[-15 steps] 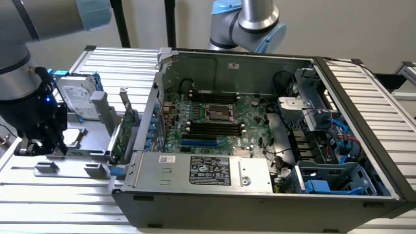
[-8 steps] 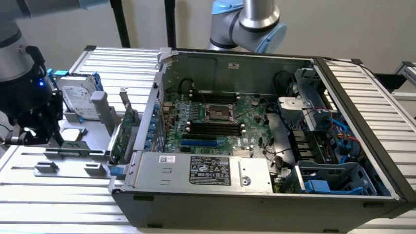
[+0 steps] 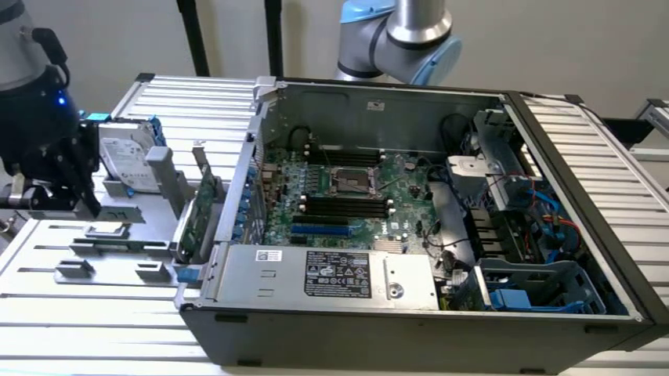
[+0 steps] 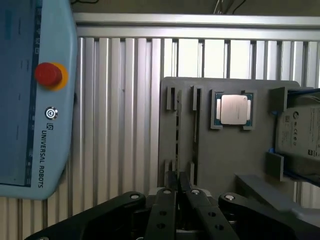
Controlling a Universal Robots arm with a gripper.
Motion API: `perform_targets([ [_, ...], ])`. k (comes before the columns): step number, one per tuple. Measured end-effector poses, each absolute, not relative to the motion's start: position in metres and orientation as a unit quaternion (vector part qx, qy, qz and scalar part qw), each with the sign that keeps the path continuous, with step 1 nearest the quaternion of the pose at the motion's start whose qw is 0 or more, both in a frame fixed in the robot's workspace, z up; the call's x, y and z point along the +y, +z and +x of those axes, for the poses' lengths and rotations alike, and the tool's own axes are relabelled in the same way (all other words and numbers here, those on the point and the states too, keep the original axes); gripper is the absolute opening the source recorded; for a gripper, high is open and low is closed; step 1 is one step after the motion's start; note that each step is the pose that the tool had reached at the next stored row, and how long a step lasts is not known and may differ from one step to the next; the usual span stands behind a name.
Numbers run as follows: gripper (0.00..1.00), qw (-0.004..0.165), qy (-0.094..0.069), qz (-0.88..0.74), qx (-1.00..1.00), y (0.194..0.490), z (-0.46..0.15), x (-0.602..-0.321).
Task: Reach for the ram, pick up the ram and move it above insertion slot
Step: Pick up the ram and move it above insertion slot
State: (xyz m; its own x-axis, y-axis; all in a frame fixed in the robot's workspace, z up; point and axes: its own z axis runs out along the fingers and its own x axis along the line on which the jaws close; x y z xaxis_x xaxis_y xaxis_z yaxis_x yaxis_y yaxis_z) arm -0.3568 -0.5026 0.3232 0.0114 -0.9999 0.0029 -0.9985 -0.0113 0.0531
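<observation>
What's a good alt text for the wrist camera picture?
The gripper hovers over a grey parts holder on a ribbed metal table. The holder carries a processor chip and a hard drive. A blue control tablet with a red button lies nearby.

Set high and off the arm, the exterior camera looks down at a slant across the ribbed aluminium table (image 3: 94, 329) onto the open dark-grey metal computer case (image 3: 418, 333). It stands far enough back to take in nearly the whole case, with the grey plastic holder tray (image 3: 115, 235) at the exterior view's left. The wrist camera, mounted just behind the black gripper (image 4: 176, 179), faces straight down from close above that tray. Both views share the tray, the table's slats beside it and the silver hard drive with blue rails (image 3: 128, 164) set in it.
</observation>
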Motion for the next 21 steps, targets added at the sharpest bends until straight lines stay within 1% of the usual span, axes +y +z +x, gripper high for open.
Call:
perform_targets([
  [10,0.13,0.017,-0.020,0.715,-0.698,0.367,-0.333,-0.503],
  [21,0.13,0.010,-0.027,0.719,-0.694,0.402,-0.301,-0.503],
])
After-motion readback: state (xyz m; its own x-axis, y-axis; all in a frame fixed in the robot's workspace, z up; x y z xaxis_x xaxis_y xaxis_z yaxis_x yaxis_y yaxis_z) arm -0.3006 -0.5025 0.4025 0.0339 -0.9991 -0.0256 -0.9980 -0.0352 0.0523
